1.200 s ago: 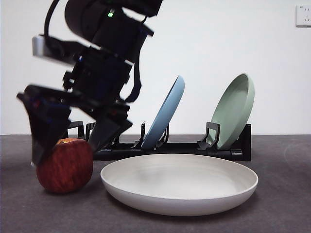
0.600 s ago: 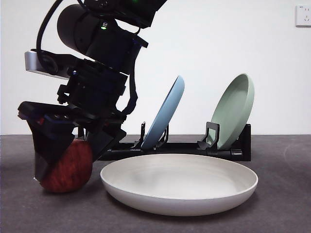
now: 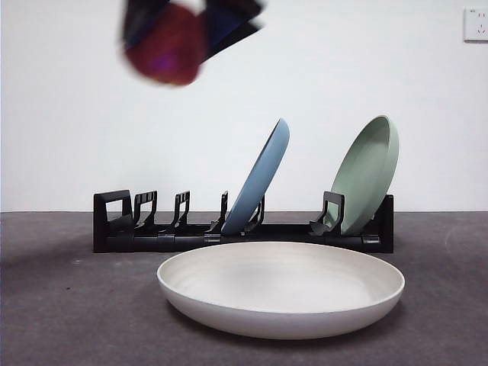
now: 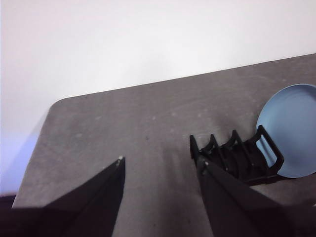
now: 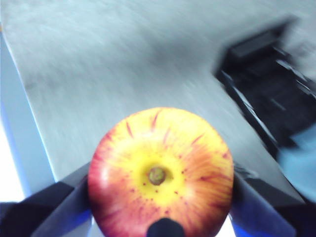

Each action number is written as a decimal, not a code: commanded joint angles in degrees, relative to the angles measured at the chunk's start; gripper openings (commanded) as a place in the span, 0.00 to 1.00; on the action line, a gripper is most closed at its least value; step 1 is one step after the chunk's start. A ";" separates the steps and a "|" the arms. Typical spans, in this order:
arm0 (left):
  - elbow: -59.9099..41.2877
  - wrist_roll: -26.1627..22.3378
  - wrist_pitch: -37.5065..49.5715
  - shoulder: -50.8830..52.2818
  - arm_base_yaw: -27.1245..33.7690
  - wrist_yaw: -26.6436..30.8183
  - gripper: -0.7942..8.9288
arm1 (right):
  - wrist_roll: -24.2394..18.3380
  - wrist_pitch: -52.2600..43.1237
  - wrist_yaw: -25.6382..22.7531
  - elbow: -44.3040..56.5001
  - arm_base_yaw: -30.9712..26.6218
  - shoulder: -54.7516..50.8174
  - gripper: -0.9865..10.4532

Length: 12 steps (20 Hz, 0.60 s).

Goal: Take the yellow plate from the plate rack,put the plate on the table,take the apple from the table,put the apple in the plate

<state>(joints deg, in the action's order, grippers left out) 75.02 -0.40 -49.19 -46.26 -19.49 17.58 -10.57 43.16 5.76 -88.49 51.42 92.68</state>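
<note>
- One apple (image 5: 160, 173) was clamped between the two jaws of the right end effector (image 5: 160, 197); its skin was red with faint yellow streaks and a yellow-orange patch around the brown stem dip.
- In the front view the apple (image 3: 166, 49) was a blurred red shape high in the air, near the top edge, above the left end of the plate rack (image 3: 244, 229) and well apart from the counter (image 3: 76, 320).
- The yellow plate (image 3: 280, 288) lay flat on the counter just in front of the rack, with nothing in it; it was wide, shallow and round, matte cream-white, much wider than the apple.
- The rack was long, low and black, of plastic look, with pairs of short upright slotted posts. A light blue plate (image 3: 261, 179) leaned in a slot near the middle, and a sage green plate (image 3: 368, 174) leaned at the right end. The slots at the left end held nothing.
- The left end effector (image 4: 160, 165) hung over a bare part of the counter with its jaws apart and nothing between them; the rack end and the blue plate showed beyond it.
- The counter was dark grey, matte and slightly rough. A white wall (image 3: 366, 61) stood behind.
</note>
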 commanded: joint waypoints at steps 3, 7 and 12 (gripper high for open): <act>-0.31 0.42 2.67 -3.19 0.20 -3.06 0.34 | -0.28 11.37 -0.20 0.15 -5.92 -9.60 0.08; -0.31 0.44 4.33 -5.70 0.09 -5.60 0.34 | 1.79 23.32 -0.22 0.15 -11.85 -14.69 0.08; -0.31 1.11 4.61 -6.80 0.02 -7.58 0.34 | 3.72 26.93 0.31 1.73 -15.74 -14.84 0.08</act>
<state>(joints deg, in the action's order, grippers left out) 75.02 0.14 -45.23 -53.17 -19.46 10.07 -7.64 70.54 5.58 -87.39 35.55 77.38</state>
